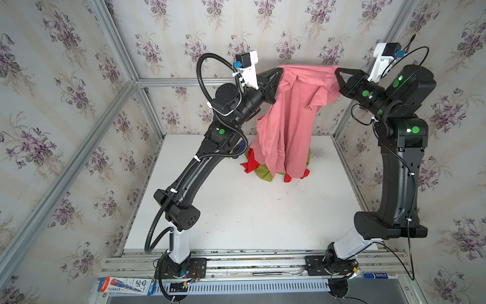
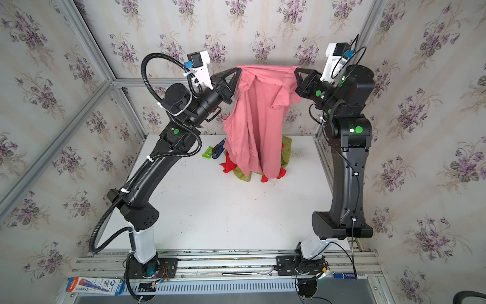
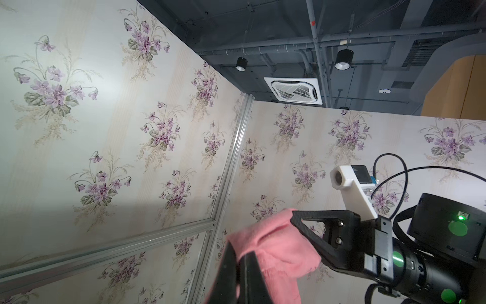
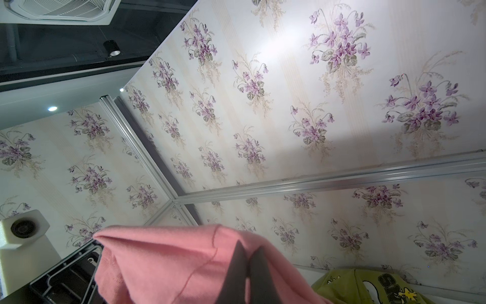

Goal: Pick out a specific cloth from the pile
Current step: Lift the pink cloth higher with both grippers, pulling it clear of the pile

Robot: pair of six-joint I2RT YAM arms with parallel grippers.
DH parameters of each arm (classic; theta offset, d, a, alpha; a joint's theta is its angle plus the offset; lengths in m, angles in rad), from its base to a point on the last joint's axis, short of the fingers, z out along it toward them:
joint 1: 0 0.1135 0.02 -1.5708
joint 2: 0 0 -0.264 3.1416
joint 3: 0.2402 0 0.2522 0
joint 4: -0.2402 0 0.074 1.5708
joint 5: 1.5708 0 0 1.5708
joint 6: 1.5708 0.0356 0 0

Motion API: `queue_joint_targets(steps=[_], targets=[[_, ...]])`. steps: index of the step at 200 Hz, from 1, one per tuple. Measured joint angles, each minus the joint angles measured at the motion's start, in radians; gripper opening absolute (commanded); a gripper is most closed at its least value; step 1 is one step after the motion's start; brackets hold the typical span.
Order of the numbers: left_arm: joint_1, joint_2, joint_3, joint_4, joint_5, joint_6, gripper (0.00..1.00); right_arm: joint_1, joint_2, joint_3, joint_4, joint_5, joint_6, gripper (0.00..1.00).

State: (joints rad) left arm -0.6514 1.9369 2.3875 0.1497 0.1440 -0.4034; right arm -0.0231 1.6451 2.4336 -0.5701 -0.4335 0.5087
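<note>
The left gripper (image 1: 281,71) and right gripper (image 1: 338,71) are each clenched on the upper edge of the cloth (image 1: 286,123), holding it stretched high between them. It hangs above the pile (image 1: 261,172) at the far middle of the table (image 1: 236,215), its hem hiding most of the heap.

The walls (image 1: 263,26) behind and beside the left gripper (image 1: 281,69) and the right gripper (image 1: 337,70) have pale striped paper with purple flower bunches. Aluminium profiles (image 1: 171,82) frame them. Below both grippers lies a white table (image 1: 236,210). Above them a dark ceiling (image 3: 263,26) carries pipes (image 3: 314,31), round lamps (image 3: 344,60) and an air-conditioner grille (image 3: 293,90).
</note>
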Motion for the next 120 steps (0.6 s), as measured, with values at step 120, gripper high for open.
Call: queue_joint_targets(steps=[120], targets=[[-0.008,-0.062,0.007,0.013,0.007,0.028,0.0,0.002,-0.008,0.007,0.063,-0.034,0.018,0.0]])
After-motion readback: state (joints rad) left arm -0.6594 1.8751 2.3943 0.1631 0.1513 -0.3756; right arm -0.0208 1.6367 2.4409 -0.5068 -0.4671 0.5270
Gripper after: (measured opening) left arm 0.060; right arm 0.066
